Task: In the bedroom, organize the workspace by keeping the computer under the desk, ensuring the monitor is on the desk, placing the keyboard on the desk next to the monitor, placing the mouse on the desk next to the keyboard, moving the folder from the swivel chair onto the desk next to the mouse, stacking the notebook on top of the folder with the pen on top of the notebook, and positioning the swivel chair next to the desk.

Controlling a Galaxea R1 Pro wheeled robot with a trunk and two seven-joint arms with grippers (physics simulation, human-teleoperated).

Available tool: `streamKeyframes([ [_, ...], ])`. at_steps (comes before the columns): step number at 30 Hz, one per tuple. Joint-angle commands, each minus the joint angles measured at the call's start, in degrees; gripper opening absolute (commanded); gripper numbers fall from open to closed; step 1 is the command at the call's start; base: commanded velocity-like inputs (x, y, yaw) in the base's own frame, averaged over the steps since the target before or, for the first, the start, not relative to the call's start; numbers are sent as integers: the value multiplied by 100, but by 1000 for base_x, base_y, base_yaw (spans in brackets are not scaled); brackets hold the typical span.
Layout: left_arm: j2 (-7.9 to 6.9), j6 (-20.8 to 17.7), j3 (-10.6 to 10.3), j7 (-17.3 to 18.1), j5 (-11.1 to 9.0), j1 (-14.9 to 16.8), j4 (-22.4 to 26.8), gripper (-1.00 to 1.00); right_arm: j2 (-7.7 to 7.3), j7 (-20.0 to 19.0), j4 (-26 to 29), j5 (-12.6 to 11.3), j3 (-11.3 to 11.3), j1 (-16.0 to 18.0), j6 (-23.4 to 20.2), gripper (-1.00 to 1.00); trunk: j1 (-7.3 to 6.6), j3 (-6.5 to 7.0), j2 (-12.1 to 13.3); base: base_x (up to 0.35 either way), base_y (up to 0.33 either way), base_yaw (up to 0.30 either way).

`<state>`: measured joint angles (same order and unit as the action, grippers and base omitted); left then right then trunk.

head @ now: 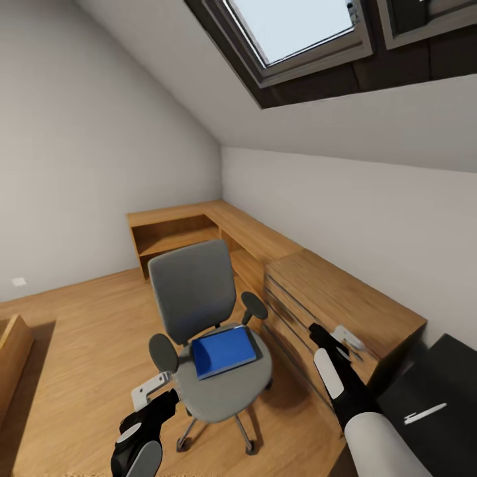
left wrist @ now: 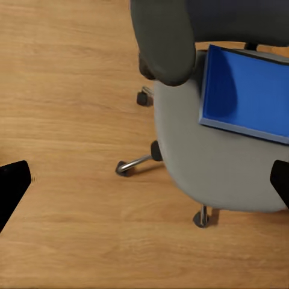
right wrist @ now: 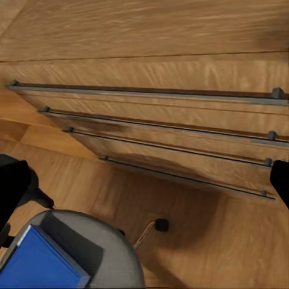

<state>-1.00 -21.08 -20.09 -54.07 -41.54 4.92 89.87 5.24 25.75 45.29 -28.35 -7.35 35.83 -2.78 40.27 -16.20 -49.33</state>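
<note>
Folder lies flat on swivel chair seat, wooden chest at its 3 o'clock; left gripper at 7 o'clock, right gripper over chest front, both spread, empty.

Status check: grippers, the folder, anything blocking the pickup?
Left gripper and right gripper open, empty. Folder flat on swivel chair seat. Armrest stands between left gripper and folder.

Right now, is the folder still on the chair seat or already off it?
On it. The folder lies flat on the swivel chair seat, between the armrests; left pincer hovers beside the seat, not touching it.
</note>
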Motion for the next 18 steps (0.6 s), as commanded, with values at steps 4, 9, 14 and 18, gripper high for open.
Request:
streamKeyframes([
  [4,-5,-28,-13,-42,-26,9,6,100,3,18,15,-22,-12,-1,-25,100,1,-8,-6,0,0,274],
  [9,-5,-28,-13,-39,-26,8,7,100,3,18,15,-21,-12,-1,-24,100,1,-8,-6,0,0,274],
  [14,-5,-27,-13,-41,-13,6,8,100,3,18,15,-21,-12,0,-26,100,1,-8,-6,0,0,274],
  [18,-5,-24,-12,-42,-7,8,10,100,2,18,15,-21,-12,2,-26,100,1,-8,-6,0,0,274],
])
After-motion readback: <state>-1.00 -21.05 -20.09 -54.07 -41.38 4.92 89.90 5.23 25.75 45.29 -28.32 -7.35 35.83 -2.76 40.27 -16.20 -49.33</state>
